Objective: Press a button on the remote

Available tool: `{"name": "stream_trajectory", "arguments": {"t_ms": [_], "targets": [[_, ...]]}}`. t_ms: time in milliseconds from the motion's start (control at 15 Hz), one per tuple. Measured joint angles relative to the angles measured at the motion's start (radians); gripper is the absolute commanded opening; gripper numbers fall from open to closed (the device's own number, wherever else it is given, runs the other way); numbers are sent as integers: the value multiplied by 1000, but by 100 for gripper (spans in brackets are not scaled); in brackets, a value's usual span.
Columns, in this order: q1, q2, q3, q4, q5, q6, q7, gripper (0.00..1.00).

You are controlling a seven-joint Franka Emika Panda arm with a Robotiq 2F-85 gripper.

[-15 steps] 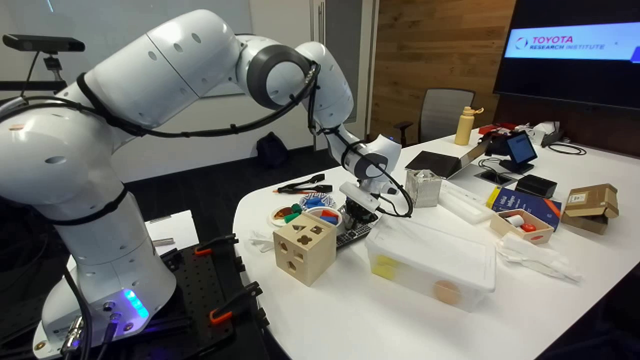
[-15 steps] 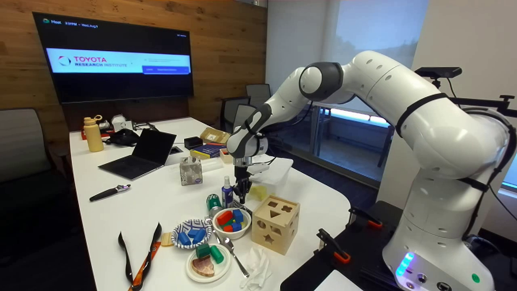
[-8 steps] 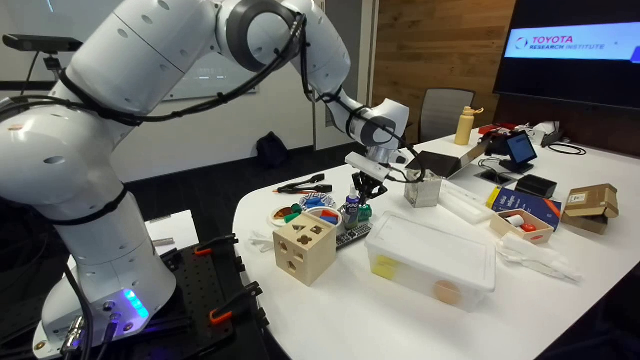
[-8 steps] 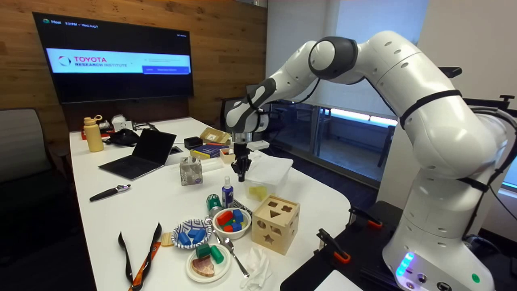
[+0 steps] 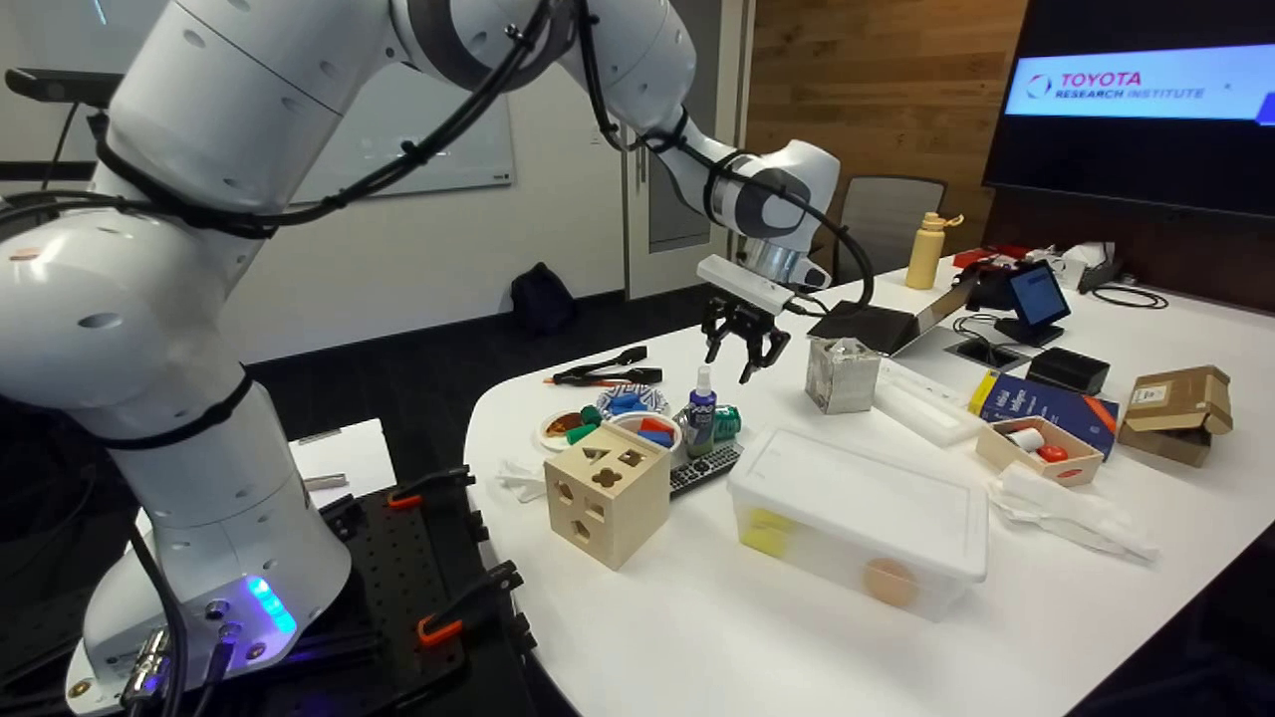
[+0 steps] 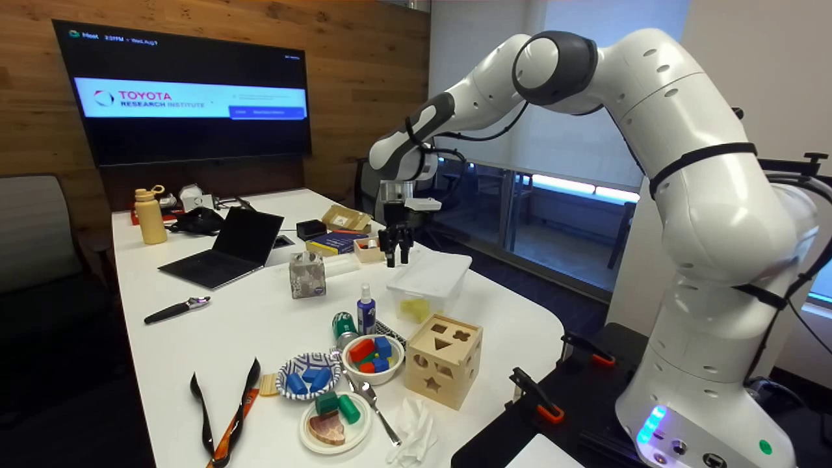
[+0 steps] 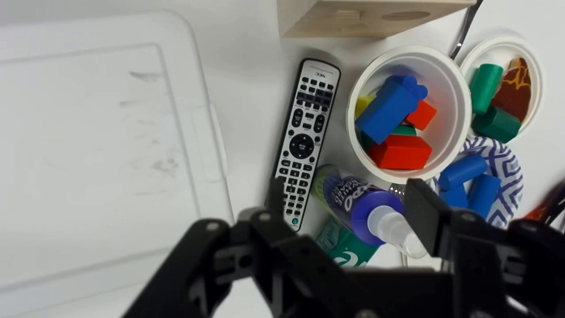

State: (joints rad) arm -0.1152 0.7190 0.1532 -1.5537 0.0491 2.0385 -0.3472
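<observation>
Spread wide and grasping nothing, the gripper (image 5: 729, 367) hung in an exterior view well above the remote (image 5: 706, 470), which lay on the table (image 5: 677, 627) just beside the bottle (image 5: 701, 424). Also in an exterior view, the remote showed partly behind the bowl (image 6: 389, 375), well below the gripper. In the wrist view, one jaw hid part of the remote's edge.
</observation>
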Motion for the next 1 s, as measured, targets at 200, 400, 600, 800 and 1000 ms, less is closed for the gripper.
{"name": "stream_trajectory", "arguments": {"t_ms": [200,400,600,800,1000], "targets": [[-9,-11,-6,0,8,-18,-6,100],[-10,-13,-16,0,11,-22,-6,100],[-11,-13,-23,-1,12,-26,-6,100],[-13,-13,-25,-2,12,-36,-6,100],[-13,-13,-25,-2,12,-50,-6,100]]}}
